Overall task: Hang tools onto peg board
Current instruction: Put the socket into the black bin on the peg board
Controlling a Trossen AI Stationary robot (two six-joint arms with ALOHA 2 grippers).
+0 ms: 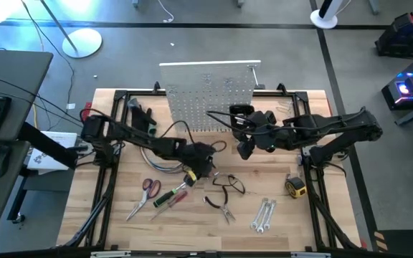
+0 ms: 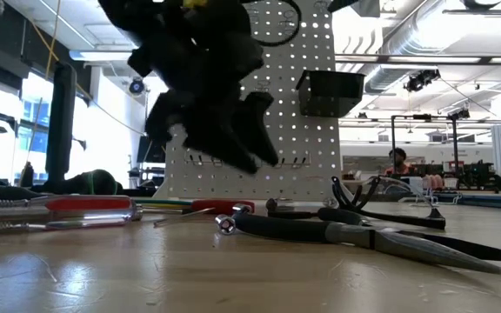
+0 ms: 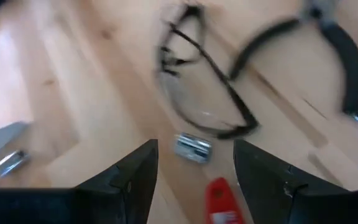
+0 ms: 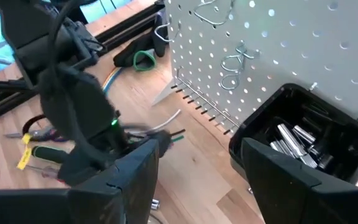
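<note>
My left gripper point(image 1: 201, 163) hangs open over the table's middle, clear of the wood; it also shows in the low view point(image 2: 233, 139). In its wrist view point(image 3: 194, 168) a small silver socket point(image 3: 216, 196) lies on the table beside a red handle, under the gap between its fingers, untouched. Black-framed safety glasses point(image 3: 204, 93) and black-handled pliers point(image 3: 334, 43) lie beyond it. My right gripper point(image 1: 246, 143) is open and empty in front of the white peg board point(image 1: 210, 93), next to its black bin point(image 4: 303, 130), which holds silver tools. Bent-wire hooks point(image 4: 235, 62) hang on the board.
On the table lie red-handled scissors point(image 1: 149, 188), a green-handled screwdriver point(image 1: 165, 198) and a red-handled one point(image 1: 180, 193), pliers point(image 1: 222, 208), silver wrenches point(image 1: 264, 215) and a yellow tape measure point(image 1: 296, 188). A bundle of coloured cables point(image 1: 153, 159) curves at the left. A black frame point(image 1: 106, 179) borders the table.
</note>
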